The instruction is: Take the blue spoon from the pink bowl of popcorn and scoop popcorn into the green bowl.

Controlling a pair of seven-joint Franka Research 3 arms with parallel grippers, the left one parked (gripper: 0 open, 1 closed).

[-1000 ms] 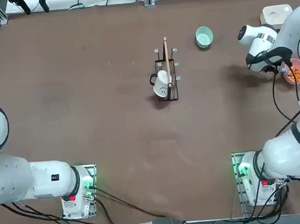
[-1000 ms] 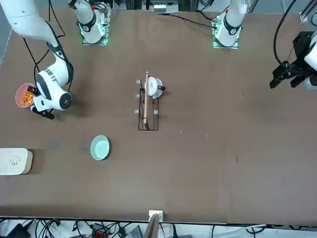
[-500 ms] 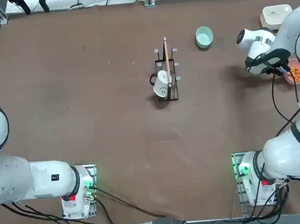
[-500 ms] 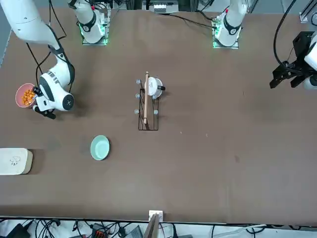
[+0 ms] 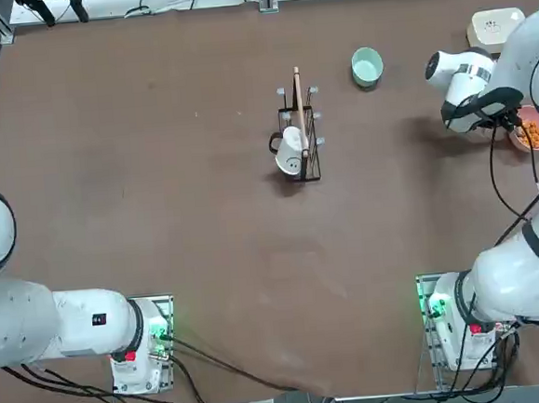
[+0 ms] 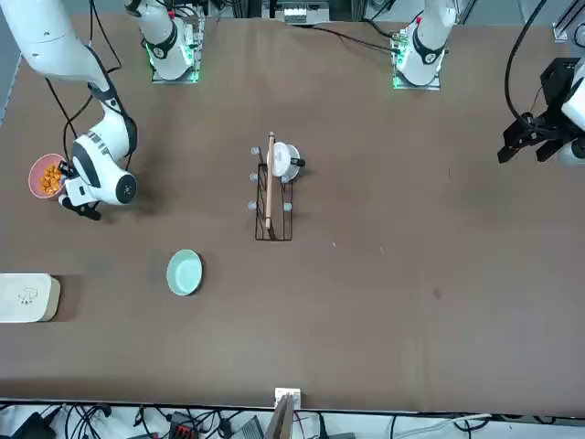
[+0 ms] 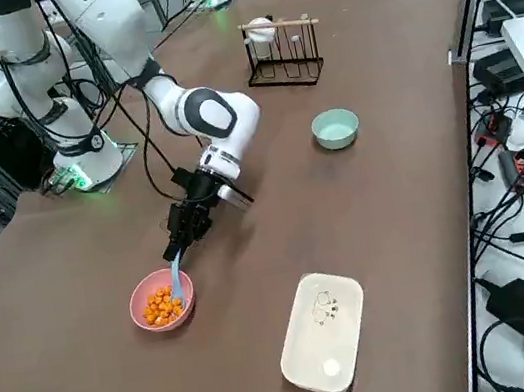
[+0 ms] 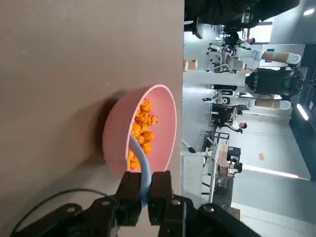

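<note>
The pink bowl (image 7: 135,304) stands near the table's right edge with orange popcorn (image 7: 162,305) inside. The light-blue spoon (image 7: 176,279) slants down into the popcorn, bowl end hidden among the pieces. My right gripper (image 7: 182,242) is shut on the spoon's handle just above the bowl's rim. The wrist view shows the handle (image 8: 139,159) running from between my fingers (image 8: 129,193) into the pink bowl (image 8: 116,131). The green bowl (image 5: 367,66) sits empty farther left and back, well apart from the gripper (image 5: 506,124). Seen from the front, the pink bowl (image 6: 35,174) lies beside my wrist.
A black wire rack (image 5: 299,141) at mid-table holds a white mug and a long wooden stick. A cream rounded-square box (image 5: 496,27) lies behind the pink bowl, near the table's right edge. Cables hang from my forearm over the bowl.
My right wrist has shifted slightly back and away from the pink bowl. The gripper has just closed on the spoon, whose tip remains in the popcorn.
</note>
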